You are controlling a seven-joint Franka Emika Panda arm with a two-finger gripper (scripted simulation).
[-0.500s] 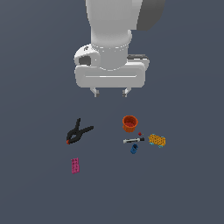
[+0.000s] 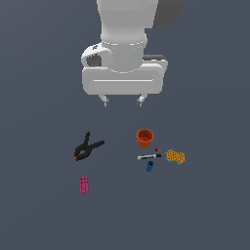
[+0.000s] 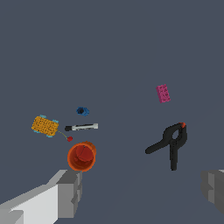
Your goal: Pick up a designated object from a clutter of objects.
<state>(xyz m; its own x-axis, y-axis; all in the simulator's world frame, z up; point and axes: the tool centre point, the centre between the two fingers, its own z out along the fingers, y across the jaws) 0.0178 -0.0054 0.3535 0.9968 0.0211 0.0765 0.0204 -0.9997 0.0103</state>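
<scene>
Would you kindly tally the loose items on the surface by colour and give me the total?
Orange: 2, the cup and the studded block
Black: 1, the spring clamp
Black-and-white: 1, the marker
Blue: 1, the spool
Pink: 1, the flat brick
Red: 1, the small cherry
Total: 7

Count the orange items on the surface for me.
2: the orange cup, upright near the middle, and the orange-yellow studded block toward the exterior view's right of the marker. Nothing appears hidden.

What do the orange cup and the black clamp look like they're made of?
Orange cup: probably plastic, with a flat, uniform matte colour and no glint. Black clamp: likely plastic or coated metal, matte black with a small orange-red tip. These are simulator renders, so the materials stay a guess.
</scene>
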